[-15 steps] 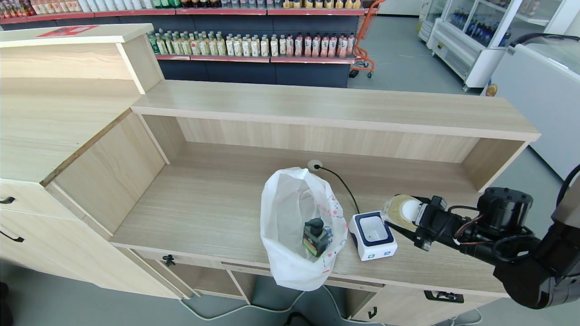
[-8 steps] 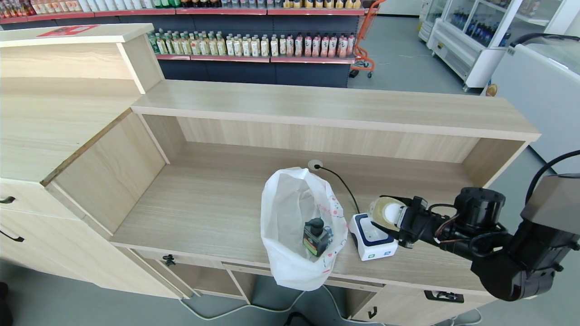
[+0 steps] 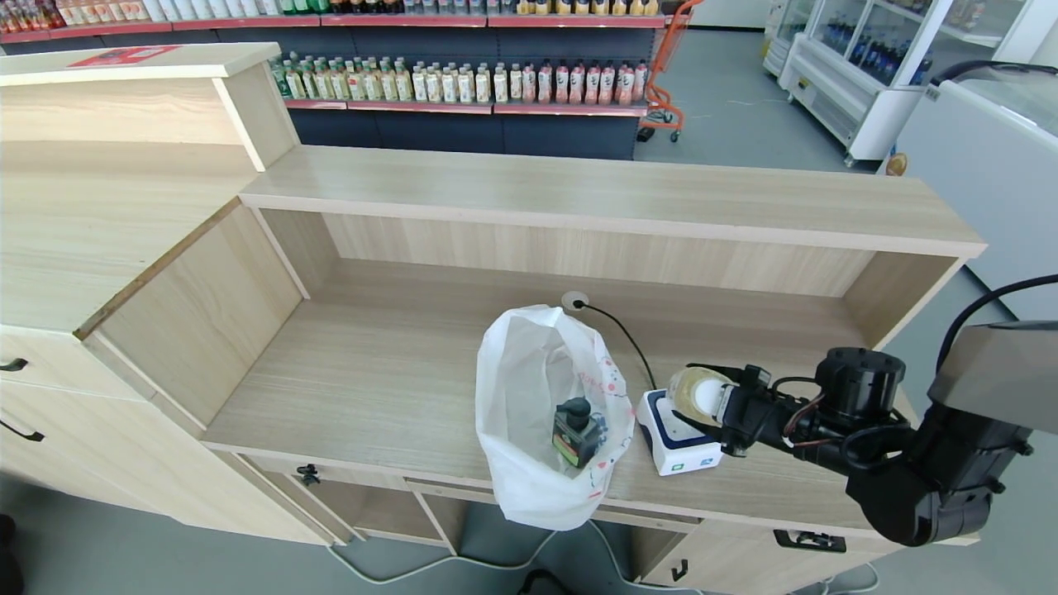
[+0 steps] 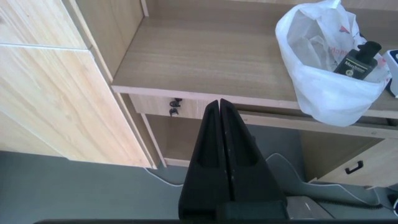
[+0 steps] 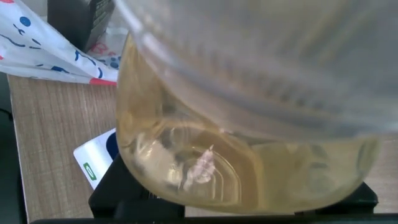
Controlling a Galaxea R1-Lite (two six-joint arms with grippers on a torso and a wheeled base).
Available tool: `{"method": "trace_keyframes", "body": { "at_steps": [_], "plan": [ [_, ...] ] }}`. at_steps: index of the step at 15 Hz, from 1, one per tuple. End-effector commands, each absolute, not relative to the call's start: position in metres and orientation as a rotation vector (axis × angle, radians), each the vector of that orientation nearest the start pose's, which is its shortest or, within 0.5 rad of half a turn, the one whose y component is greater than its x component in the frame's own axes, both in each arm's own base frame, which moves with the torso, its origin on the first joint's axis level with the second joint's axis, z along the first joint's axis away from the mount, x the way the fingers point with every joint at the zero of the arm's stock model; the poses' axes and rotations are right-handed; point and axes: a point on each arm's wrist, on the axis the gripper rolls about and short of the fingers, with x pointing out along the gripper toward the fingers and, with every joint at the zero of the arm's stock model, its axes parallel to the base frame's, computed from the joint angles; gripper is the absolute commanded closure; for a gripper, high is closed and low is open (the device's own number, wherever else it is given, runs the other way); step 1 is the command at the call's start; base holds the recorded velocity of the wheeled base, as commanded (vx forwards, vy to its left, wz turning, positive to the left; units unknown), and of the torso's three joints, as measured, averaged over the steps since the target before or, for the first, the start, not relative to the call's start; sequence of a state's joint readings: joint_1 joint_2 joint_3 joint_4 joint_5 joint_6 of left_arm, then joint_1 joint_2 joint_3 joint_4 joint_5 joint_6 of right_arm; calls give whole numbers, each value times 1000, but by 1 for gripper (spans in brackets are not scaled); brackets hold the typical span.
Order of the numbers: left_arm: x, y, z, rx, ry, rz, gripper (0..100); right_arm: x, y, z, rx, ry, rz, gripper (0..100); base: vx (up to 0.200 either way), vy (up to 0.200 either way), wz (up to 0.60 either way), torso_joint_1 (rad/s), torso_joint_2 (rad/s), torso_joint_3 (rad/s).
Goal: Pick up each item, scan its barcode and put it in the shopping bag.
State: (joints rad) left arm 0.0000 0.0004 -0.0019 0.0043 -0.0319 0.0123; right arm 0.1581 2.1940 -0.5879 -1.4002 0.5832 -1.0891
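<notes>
Shifting leftward since a second ago, the right gripper (image 3: 709,406) is pinching a clear bottle (image 3: 693,392) of yellowish liquid, hovering over the scanner (image 3: 674,442). Nearer, the left gripper (image 4: 219,109) is hanging before the counter (image 3: 372,388), fingers pressed together. Touching the scanner, the shopping bag (image 3: 521,388) is standing open, holding a dark bottle (image 3: 576,431).

I'm seeing a light wooden counter (image 3: 372,372) carrying a white shopping bag (image 3: 529,372), which is sagging over the front edge. A white scanner (image 3: 671,453) is sitting just beside the bag, its black cable (image 3: 618,332) running back to a grommet (image 3: 574,300).
</notes>
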Motion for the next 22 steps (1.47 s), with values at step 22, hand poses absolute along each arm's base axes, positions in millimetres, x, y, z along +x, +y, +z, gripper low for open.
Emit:
{"method": "trace_keyframes", "body": {
  "at_steps": [22],
  "plan": [
    [-23, -1, 76, 12, 3, -32, 100, 349, 57, 29, -998, -231, 819, 100, 0, 0, 0, 0, 0, 0]
  ]
}}
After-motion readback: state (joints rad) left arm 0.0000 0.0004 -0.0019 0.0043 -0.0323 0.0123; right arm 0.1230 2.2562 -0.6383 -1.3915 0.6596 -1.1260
